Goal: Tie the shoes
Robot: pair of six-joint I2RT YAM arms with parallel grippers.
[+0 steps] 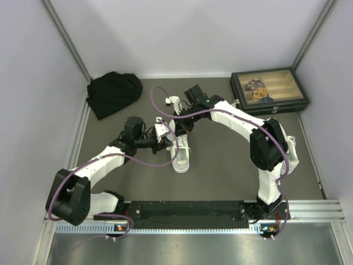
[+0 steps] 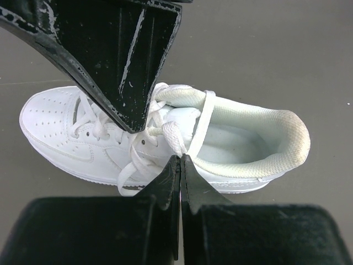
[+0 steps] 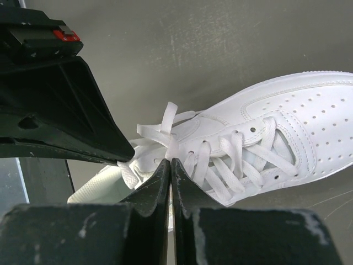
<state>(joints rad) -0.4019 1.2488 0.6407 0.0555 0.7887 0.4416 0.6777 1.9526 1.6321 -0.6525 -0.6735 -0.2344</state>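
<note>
A white low-top sneaker [image 1: 181, 159] lies in the middle of the table, its heel towards the arm bases. Both grippers are over its lace area. My left gripper [image 1: 167, 141] is shut, and its tips [image 2: 181, 159] pinch a white lace [image 2: 174, 138] at the tongue, next to the shoe's opening [image 2: 242, 141]. My right gripper [image 1: 177, 126] is shut, and its tips [image 3: 170, 162] pinch a lace [image 3: 177, 144] near the top eyelets. The shoe also shows in the right wrist view [image 3: 298, 105]. Loose lace ends [image 3: 157, 130] lie tangled between the two grippers.
A black cloth bundle [image 1: 113, 93] lies at the back left. A dark box with a wooden tray [image 1: 268, 91] stands at the back right. Grey walls close the table on three sides. The right gripper's finger [image 2: 127, 55] looms over the shoe in the left wrist view.
</note>
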